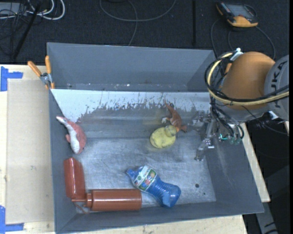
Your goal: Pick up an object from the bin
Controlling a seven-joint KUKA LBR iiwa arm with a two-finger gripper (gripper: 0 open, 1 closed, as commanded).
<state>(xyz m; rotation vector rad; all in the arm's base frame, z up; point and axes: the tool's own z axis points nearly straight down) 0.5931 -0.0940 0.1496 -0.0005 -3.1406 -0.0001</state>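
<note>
We see the gripper (203, 147) low over the right side of the bin (136, 72). We cannot tell whether it is apart or together. The yellow lump (162, 138) lies near its left, untouched, just beside a brown toy (175, 119).

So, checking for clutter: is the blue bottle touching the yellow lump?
No, the blue bottle lies toward the front of the bin, with bare floor between it and the yellow lump.
</note>
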